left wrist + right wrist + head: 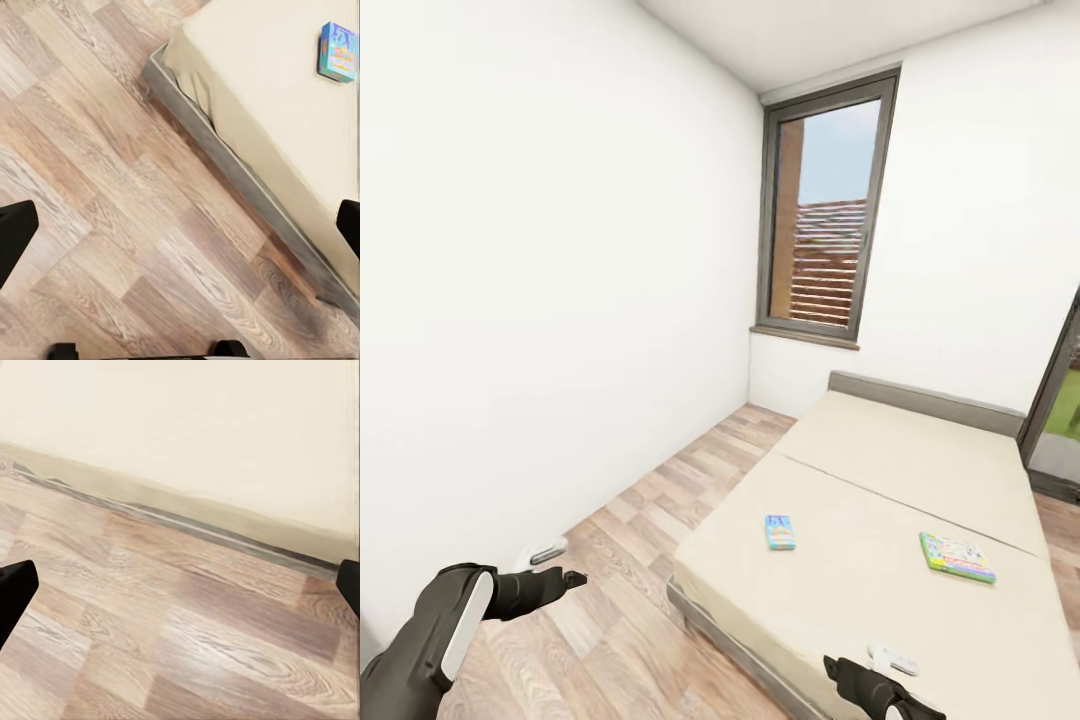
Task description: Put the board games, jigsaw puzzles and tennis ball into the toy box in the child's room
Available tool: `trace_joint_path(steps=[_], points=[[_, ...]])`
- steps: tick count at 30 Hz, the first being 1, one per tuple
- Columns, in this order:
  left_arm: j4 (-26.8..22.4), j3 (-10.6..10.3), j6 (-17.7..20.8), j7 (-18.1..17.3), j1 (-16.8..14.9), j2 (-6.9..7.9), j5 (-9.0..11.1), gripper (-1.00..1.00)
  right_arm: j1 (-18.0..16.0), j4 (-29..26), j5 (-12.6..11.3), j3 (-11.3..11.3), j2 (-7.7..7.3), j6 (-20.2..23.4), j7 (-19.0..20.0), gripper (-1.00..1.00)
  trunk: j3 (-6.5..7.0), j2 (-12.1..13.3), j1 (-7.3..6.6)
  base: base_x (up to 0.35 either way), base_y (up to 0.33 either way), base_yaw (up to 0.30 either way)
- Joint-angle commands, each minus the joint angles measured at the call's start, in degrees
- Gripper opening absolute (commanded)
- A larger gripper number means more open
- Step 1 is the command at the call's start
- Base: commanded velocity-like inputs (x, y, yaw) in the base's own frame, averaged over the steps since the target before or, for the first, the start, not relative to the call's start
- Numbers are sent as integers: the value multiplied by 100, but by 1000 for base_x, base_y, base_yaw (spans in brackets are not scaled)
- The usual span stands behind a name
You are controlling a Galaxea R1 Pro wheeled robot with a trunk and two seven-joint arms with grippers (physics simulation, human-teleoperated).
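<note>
On the beige bed (880, 470) lie two board games: a small blue box (780, 532) near the middle and a green, white and red box (957, 557) further right. My left gripper (568, 562) hangs open over the wood floor, left of the bed's near corner. In the left wrist view its black fingertips (15, 232) stand wide apart over the planks, with the blue box (337, 51) on the mattress (270, 90) beyond. My right gripper (852, 657) is open at the bed's near edge, nothing between its fingers (15, 585). The table and toy box are out of view.
A white wall runs along the left, with a strip of wood-plank floor (660, 520) between it and the bed. A tall grey-framed window (825, 215) stands in the far corner, and a glazed opening (1060, 400) is at the right edge. The grey headboard (925, 400) faces the far wall.
</note>
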Motion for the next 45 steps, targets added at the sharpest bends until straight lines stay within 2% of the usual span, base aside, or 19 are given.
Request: trace_joint_path(steps=[1,12,45], points=[[-3,10,24,-27,-1,0,-8,100,0,-6,-57,3,1,22,-23,100,1,-4,2,0,0,-261],[-3,10,19,-27,-1,-2,-8,100,2,73,-51,3,11,-9,-23,100,40,-4,2,77,47,-261],[-2,10,11,-19,-1,0,-17,100,2,237,-51,-15,-16,-71,-23,100,157,-4,2,174,197,-261]])
